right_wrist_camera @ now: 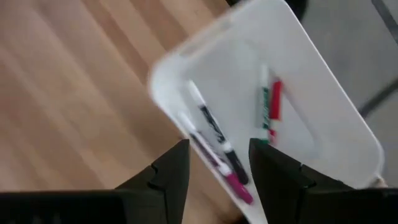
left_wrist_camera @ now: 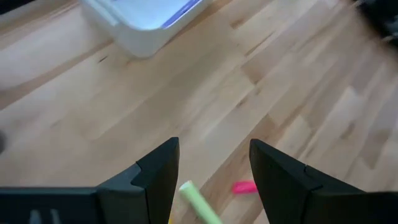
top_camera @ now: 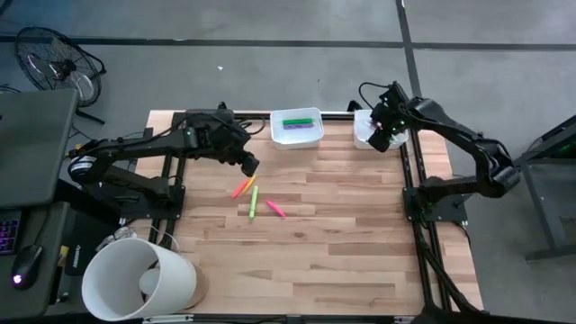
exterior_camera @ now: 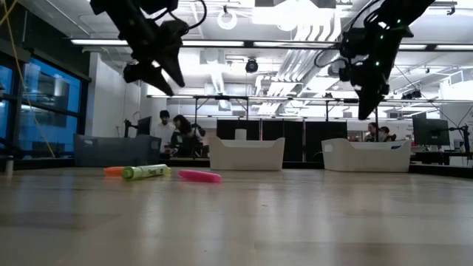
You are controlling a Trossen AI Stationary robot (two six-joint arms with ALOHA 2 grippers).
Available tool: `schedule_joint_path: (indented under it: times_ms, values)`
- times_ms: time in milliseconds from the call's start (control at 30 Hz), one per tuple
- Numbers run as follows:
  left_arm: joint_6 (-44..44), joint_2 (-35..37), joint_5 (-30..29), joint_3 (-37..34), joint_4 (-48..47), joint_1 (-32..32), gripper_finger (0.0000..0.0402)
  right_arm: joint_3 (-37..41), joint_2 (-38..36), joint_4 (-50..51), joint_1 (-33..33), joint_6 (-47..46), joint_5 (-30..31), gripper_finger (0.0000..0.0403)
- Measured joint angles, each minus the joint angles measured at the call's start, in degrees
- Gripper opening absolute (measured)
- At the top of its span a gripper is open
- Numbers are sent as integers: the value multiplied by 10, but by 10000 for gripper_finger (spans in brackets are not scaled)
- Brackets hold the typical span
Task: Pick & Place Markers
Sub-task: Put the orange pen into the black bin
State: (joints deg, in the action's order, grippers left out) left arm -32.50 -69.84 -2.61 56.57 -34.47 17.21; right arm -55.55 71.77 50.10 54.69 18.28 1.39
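- Wooden worktop (top_camera: 342, 243): orange marker (top_camera: 241, 188), green marker (top_camera: 254, 202) and pink marker (top_camera: 275, 209) lie loose near its middle.
- Left gripper (top_camera: 249, 166) hangs above them, jaws released, holding nothing.
- Right gripper (top_camera: 379, 141) is over the corner tray (right_wrist_camera: 323, 87), jaws apart and empty.
- That tray holds a black marker (right_wrist_camera: 208, 121), a red marker (right_wrist_camera: 275, 102) and others.
- Middle tray (top_camera: 296, 127) carries green and purple ones.
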Motion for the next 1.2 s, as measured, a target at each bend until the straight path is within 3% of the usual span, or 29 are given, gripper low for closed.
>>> schedule_joint_path:
  times_ms: [200,433,600,833,1200]
  values:
    - [-31,-11,-37,0,-65,0,192,0,-43,-6,-29,-48,-72,153]
    - [-61,-56,-35,0,-120,0,192,0,-103,-42,-72,-104,-203,152]
    - [-68,-93,-14,0,-156,0,192,0,-147,-77,-106,-135,-261,152]
    - [-68,-137,9,0,-192,-14,192,0,-187,-102,-157,-168,-266,153]
    - [-89,-199,12,0,-189,-89,192,0,-194,-121,-224,-170,-237,154]
